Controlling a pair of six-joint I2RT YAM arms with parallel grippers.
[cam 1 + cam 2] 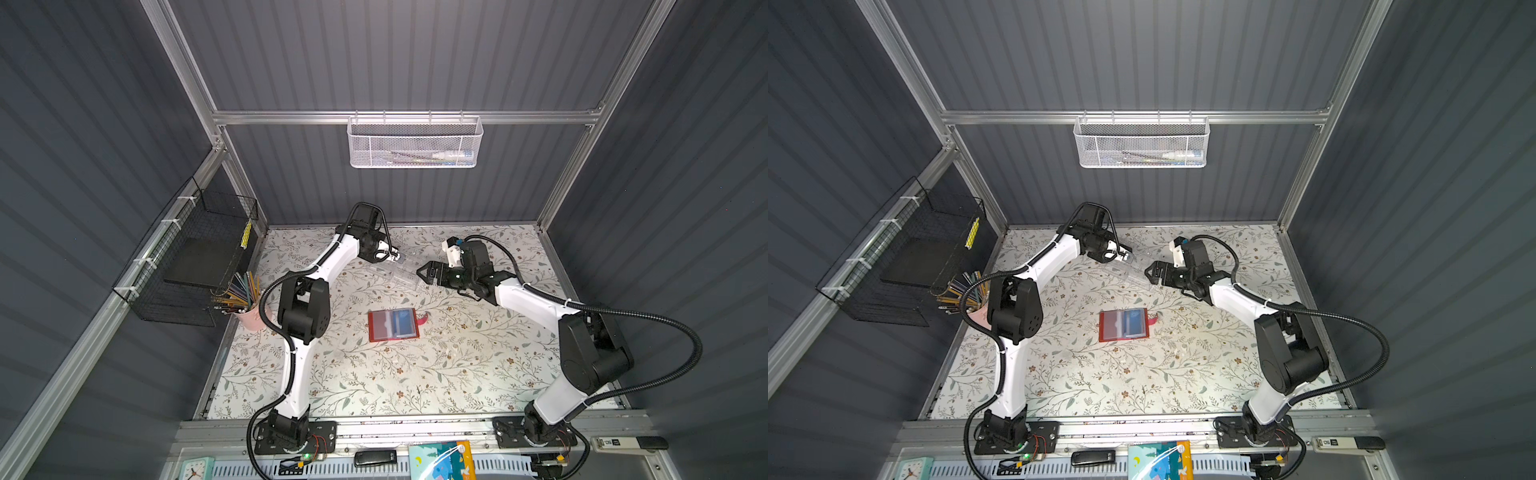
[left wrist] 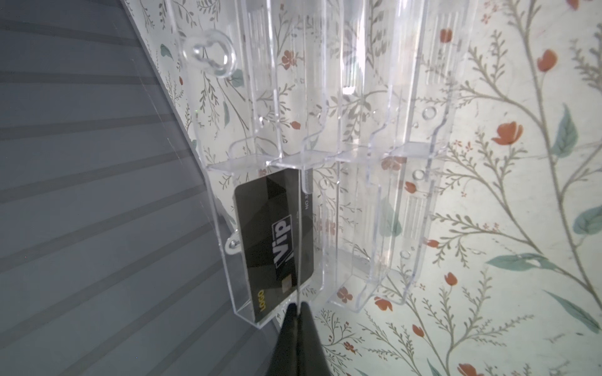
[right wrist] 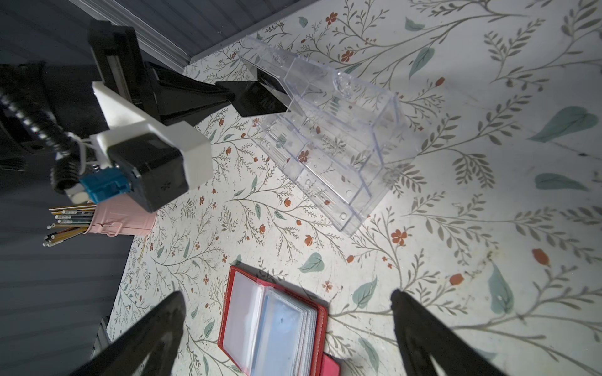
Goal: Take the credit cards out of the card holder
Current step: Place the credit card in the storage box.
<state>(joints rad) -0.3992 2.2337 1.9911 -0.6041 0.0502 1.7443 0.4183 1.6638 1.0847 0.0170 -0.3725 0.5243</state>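
Acrylic is your landmark here: the clear acrylic organizer (image 3: 342, 140) lies on the floral tabletop (image 1: 374, 382) near the back wall. Your left gripper (image 2: 297, 307) sits at the organizer's left end. Its fingers are pressed together on a black Vip card (image 3: 257, 97), whose far end reaches into the end compartment. Your right gripper (image 3: 286, 292) hangs just beside the organizer's opposite end, fingers spread wide with nothing between them.

Your red card holder (image 3: 242, 312) lies open and flat, well apart from the organizer on the side toward the arm bases. A bluish card (image 1: 404, 322) sits in a sleeve on the half nearer the strap tab (image 1: 424, 319). The holder's spine points roughly at the organizer, so the open booklet's long axis runs crosswise between your arms. Both grippers look about equally far from it, but only the right one is free, so the next reach probably falls to it.

You cannot see which sleeve edge is open, nor how many cards the stacked sleeves hold. In the left wrist view a pale line rises from the fingertips across a Vip face inside the compartment. You cannot tell whether that is one card or two.
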